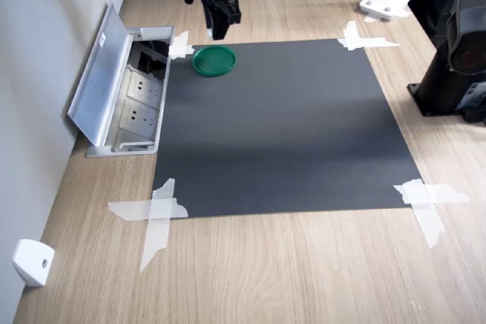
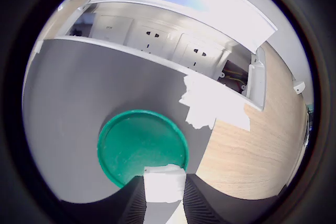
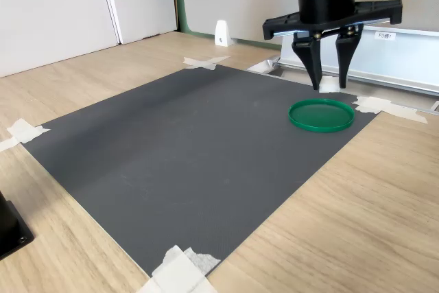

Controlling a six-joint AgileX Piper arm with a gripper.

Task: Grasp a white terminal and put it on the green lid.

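Observation:
The green lid (image 1: 213, 60) lies flat on the black mat near its corner by the socket box, also seen as the green lid (image 3: 321, 114) and the green lid (image 2: 142, 148). My gripper (image 1: 218, 32) hangs just above the lid's edge, fingers pointing down. In the wrist view the gripper (image 2: 164, 192) is shut on the white terminal (image 2: 164, 182), a small white block between the two dark fingers, over the lid's rim. In the second exterior view the gripper (image 3: 329, 86) shows a small white piece at its fingertips.
An open metal socket box (image 1: 125, 96) with a raised flap sits beside the mat (image 1: 288, 134). White tape strips (image 1: 180, 45) hold the mat's corners. A white wedge block (image 1: 32, 262) lies on the wooden table at the first exterior view's lower left. A black arm base (image 1: 456, 73) stands at the first exterior view's right.

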